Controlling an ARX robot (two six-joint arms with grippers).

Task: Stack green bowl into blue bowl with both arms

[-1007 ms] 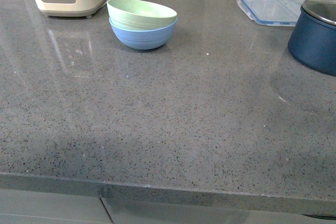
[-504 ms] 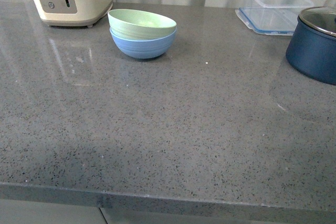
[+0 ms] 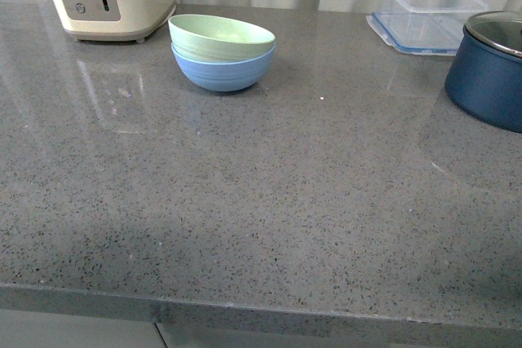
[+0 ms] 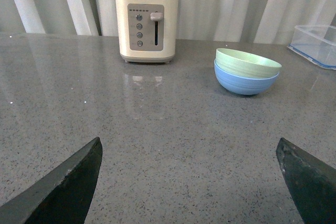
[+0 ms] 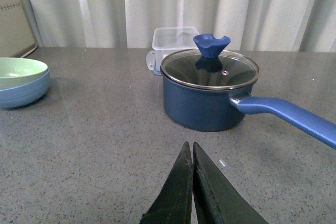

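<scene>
Green bowl [image 3: 220,37] sits inside blue bowl [image 3: 222,72] near worktop [image 3: 269,193] back edge. Stacking looks done. Left gripper [image 4: 191,182] fingers wide apart, empty. Right gripper [image 5: 192,184] fingers pressed together, empty. Next: keep both arms away.

The green bowl [image 3: 220,36] is seen in the upper left of the front view, nested inside the blue bowl [image 3: 222,72]. It is pale mint green, round and matte, and it is seated slightly tilted, its rim higher on the left than on the right. Only its upper part is shown above the blue rim. The blue bowl is light sky blue, of matching size, marked with faint ridged rings near its base, and is set upright. The stacked pair appears right of centre in the left wrist view.
</scene>
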